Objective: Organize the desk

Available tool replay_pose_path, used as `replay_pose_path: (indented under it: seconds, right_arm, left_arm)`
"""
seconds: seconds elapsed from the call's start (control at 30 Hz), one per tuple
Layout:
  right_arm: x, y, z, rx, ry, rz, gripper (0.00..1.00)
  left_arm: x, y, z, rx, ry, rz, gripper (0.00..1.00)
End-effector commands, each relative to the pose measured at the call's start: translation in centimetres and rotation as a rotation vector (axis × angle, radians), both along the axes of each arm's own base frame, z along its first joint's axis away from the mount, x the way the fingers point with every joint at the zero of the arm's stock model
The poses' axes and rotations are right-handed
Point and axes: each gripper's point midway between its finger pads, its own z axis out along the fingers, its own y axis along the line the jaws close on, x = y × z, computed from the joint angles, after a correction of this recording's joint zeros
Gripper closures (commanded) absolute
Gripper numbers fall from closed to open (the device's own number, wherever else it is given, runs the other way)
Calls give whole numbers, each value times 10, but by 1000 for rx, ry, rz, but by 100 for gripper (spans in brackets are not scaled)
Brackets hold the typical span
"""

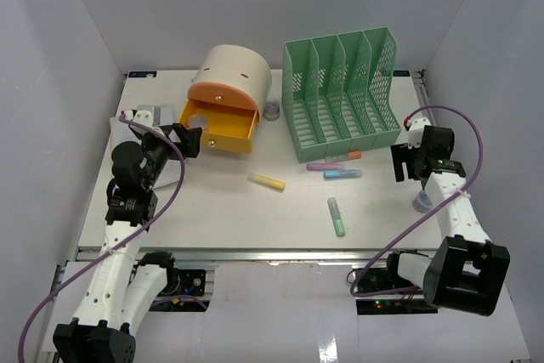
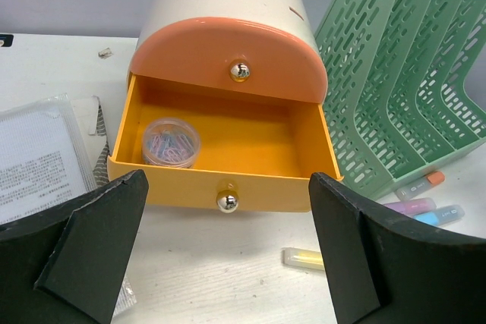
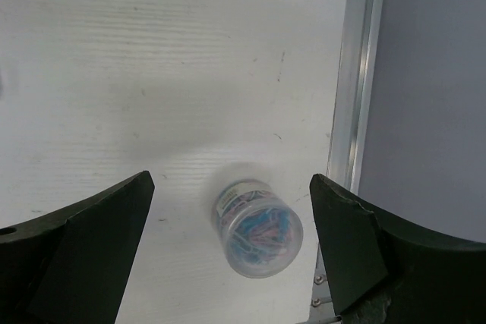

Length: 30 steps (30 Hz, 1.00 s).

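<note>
The desk [image 1: 229,210] is a white tabletop with a metal rail at its front. My left gripper [image 1: 190,140] hangs open just in front of the pulled-out orange drawer [image 2: 228,130] of a cream drawer box [image 1: 231,74]. Its fingers are in the air short of the drawer's silver knob [image 2: 226,202], touching nothing. A clear jar of paper clips [image 2: 171,142] sits in the drawer's left corner. My right gripper [image 3: 231,180] is open above a second paper-clip jar [image 3: 258,227], which lies near the desk's right edge [image 1: 422,201]; nothing is between its fingers.
A green file organizer [image 1: 340,91] stands at the back right. Purple, blue and orange-capped markers [image 1: 333,167] lie before it, a yellow one [image 1: 267,182] mid-desk, a green one [image 1: 337,216] nearer the front. A plastic packet [image 2: 38,157] lies left of the drawer. A small jar [image 1: 272,110] sits just right of the drawer box.
</note>
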Motion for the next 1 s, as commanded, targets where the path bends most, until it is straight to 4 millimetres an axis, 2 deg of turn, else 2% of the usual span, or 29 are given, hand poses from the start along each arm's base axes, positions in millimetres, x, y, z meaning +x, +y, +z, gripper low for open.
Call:
replay_pose_path:
  seconds: [0.0,0.4,0.57,0.67,0.7,0.8,0.9,0.97]
  right_arm:
    - [-14,-31,-22,-51,91,-34,10]
    - [-25,-50,-61,31,184,-9,10]
    - [-32,-45,-75,84,212,27,10]
    - [-37,-40,-80,103,217,48,3]
    - [-37,-38,-80,111,215,55,4]
    - [-38,-32,-81,138,215,76,17]
    - [-39,-27,-80,160,222,88,42]
    - [-39,-25,-78,170,224,98,54]
  left_arm:
    - [-3,-3,6,1,-29,-22,2]
    - [0,-7,-2,2,-4,-45,2]
    - [1,-6,-4,2,1,-40,2]
    - [1,-6,-4,3,3,-40,2]
    - [1,-6,-5,3,4,-40,2]
    - [1,-6,-4,3,3,-40,2]
    - [1,-6,-4,3,1,-40,2]
    - [0,-6,-3,4,-1,-38,2]
